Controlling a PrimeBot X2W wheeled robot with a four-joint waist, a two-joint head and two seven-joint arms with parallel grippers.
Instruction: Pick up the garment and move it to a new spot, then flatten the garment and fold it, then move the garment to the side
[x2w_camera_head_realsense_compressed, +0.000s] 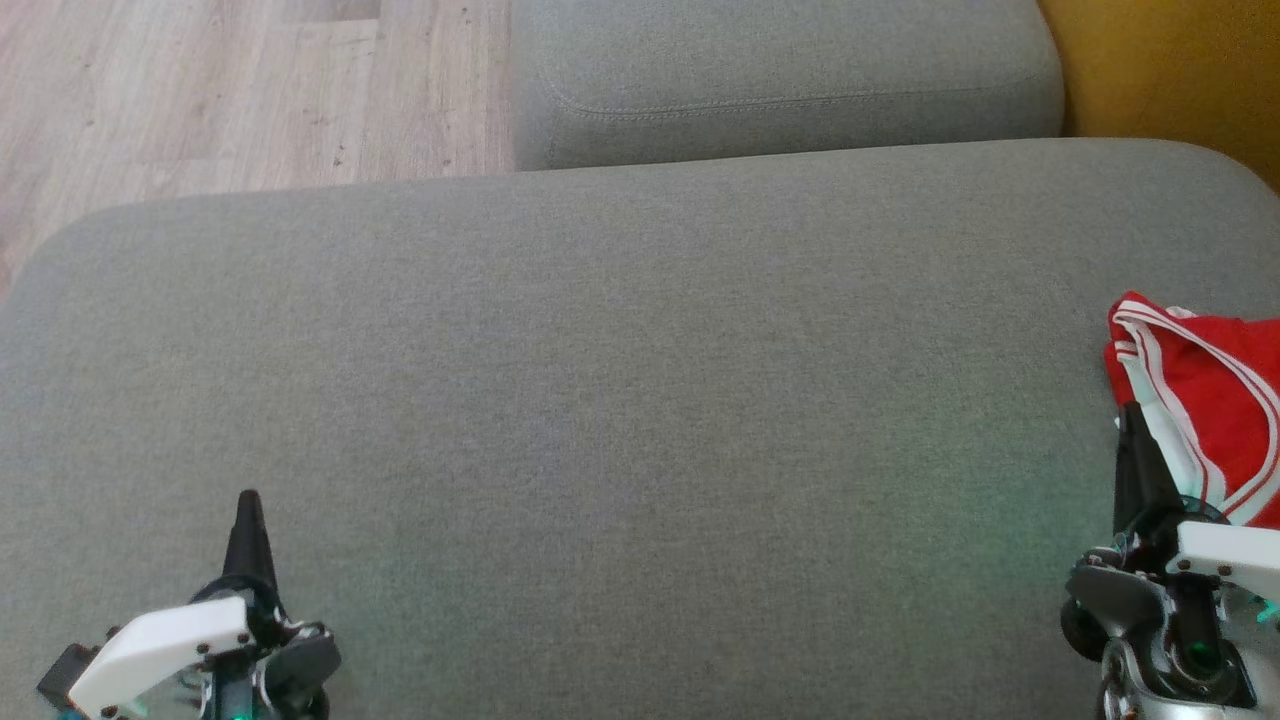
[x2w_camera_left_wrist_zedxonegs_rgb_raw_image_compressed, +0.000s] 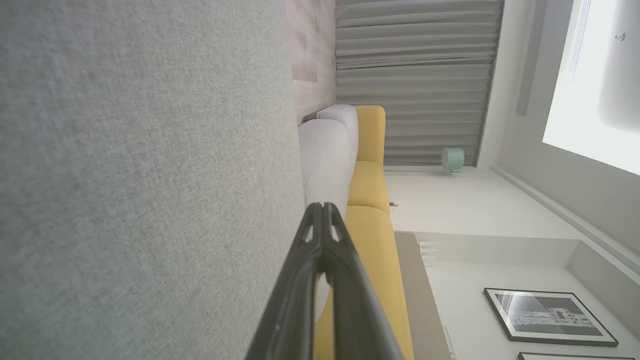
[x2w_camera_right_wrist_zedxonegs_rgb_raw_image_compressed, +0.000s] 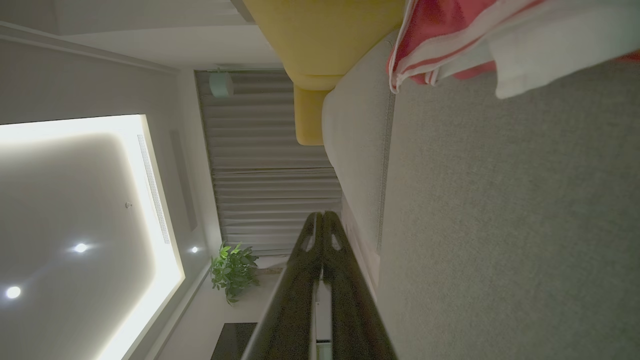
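Both the left gripper (x2w_camera_head_realsense_compressed: 248, 510) and the right gripper (x2w_camera_head_realsense_compressed: 1130, 418) are closed and empty over the grey sofa cushion (x2w_camera_head_realsense_compressed: 640, 400). The red garment (x2w_camera_head_realsense_compressed: 1205, 385) with white stripes lies bunched at the cushion's right edge, just beside the right gripper and well apart from the left.

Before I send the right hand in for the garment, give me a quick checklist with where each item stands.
1. Right hand open for the grab: not ok, fingers shut, holding nothing.
2. Left hand free: ok, shut and empty.
3. Garment within reach: looks ok, bunched just beyond the right fingertips.
4. Whole garment in sight: not ok, the head view's right edge cuts it off.
5. Room on grey cushion to lay it flat: ok, a wide stretch between the hands.
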